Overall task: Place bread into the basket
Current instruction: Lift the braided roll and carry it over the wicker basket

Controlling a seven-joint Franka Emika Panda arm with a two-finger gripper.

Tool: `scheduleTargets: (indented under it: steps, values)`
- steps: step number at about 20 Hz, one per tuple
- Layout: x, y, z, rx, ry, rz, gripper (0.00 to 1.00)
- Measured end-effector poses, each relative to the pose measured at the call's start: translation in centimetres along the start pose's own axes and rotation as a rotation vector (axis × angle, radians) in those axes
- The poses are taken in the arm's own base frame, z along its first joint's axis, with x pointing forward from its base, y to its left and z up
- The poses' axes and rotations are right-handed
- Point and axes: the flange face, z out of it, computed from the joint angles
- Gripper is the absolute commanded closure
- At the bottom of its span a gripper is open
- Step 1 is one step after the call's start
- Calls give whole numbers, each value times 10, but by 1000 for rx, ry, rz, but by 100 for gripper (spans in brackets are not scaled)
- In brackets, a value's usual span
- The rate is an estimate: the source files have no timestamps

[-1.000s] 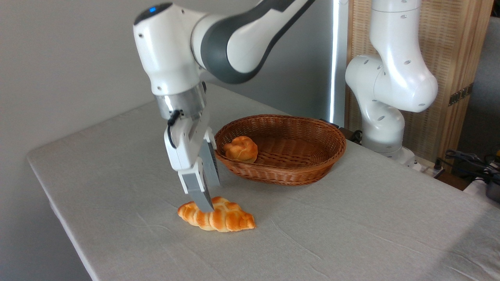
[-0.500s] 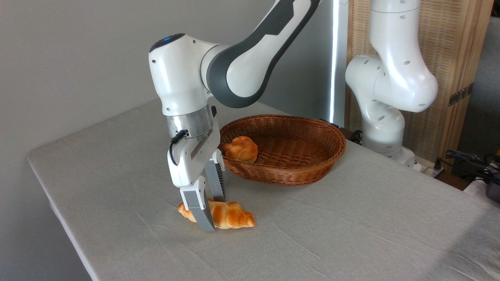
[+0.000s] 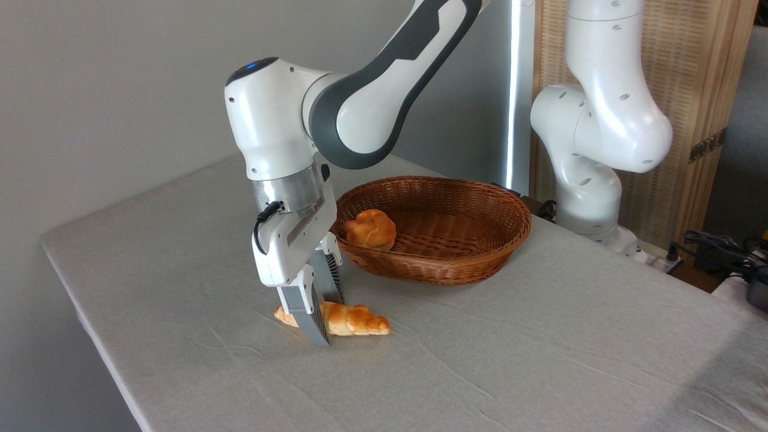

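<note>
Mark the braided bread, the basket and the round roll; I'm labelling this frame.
braided bread (image 3: 354, 321), fixed camera, ridged top right of the hand.
basket (image 3: 480, 267), fixed camera, front wall.
round roll (image 3: 371, 229), fixed camera, its middle.

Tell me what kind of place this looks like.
Probably a robotics lab or test room: a white robot arm is mounted at a cloth-covered table, a slatted wooden screen stands behind, and loose cables lie at the right.

Braided golden bread (image 3: 354, 320) flat on bench, lying between my hand's (image 3: 321, 312) fingers. Oval brown wicker basket (image 3: 444, 264) upright, just behind-right of hand.
</note>
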Motion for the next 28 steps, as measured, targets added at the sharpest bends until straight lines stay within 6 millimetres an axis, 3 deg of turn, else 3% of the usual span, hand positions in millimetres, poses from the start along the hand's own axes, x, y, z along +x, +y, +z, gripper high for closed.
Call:
scheduleTargets:
  steps: [15, 19, 21, 24, 28]
  values:
    - [0, 1, -3, 0, 23, -22, 73]
    - [-11, -3, -9, 7, 78, -86, 72]
    - [-26, -12, -24, 33, 136, -157, 72]
    - [-69, -14, -63, 8, 242, -294, 69]
    - [-124, 19, -122, -153, 334, -407, 67]
